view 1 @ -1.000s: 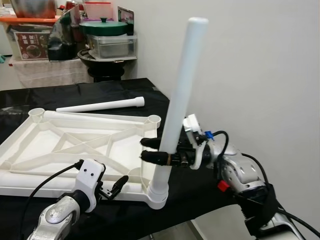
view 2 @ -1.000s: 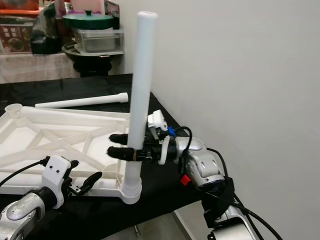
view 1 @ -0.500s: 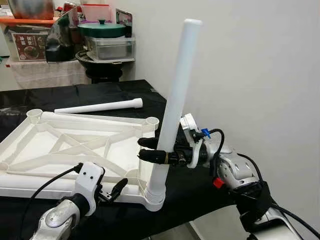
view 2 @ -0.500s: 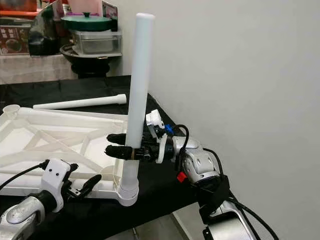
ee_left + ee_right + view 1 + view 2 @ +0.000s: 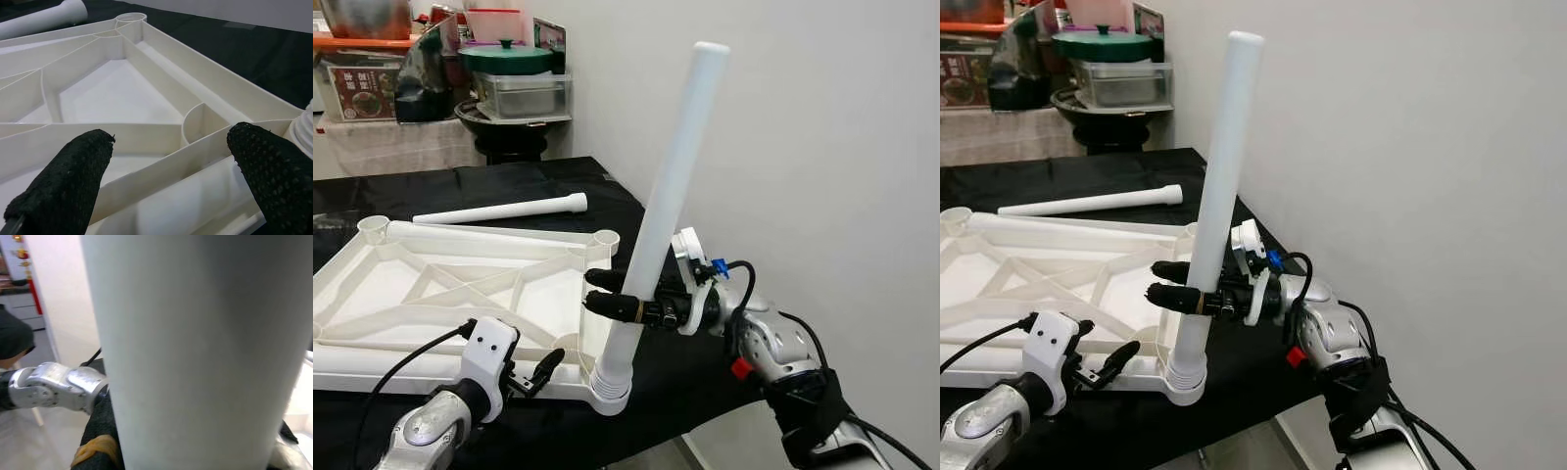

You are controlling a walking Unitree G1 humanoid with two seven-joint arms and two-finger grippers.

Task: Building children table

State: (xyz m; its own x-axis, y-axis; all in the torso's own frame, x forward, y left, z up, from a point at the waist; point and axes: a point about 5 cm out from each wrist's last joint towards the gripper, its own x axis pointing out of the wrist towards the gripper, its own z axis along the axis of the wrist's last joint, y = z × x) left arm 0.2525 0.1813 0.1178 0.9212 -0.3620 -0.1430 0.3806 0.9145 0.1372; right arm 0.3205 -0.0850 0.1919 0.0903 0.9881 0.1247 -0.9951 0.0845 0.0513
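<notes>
Tabletop frame point(image 5: 460, 284), white plastic and lying upside down with its ribbed underside up, rests on the black table point(image 5: 509, 186), stopping short of the table's right edge. From my seat I see its long side running left to right along the near edge, with round sockets at the corners.

At the near left, my left gripper point(image 5: 530, 374) sits low beside the frame's near rim. In the left wrist view its two black fingers point(image 5: 63, 181) stand well apart, with nothing between them but the rim beyond.

Behind the frame, toward the table's far edge, a loose leg point(image 5: 504, 209) lies flat. Its long axis runs left to right, slightly skewed, and its flared end points right.

At the frame's near right corner a second leg point(image 5: 661, 206) stands in the socket point(image 5: 607, 387). Its long axis is nearly vertical, the threaded base down in the socket and the plain rounded top tilted to the right and up toward the white wall point(image 5: 822, 147).

My right gripper point(image 5: 612, 294) comes in from the right and is clamped on this standing leg, low on the tube, one finger above the other, fingertips poking out on the leg's left side.

Far back on the left, a red-and-white box point(image 5: 367, 90) carries print that I cannot read, beside pots point(image 5: 514, 57).
</notes>
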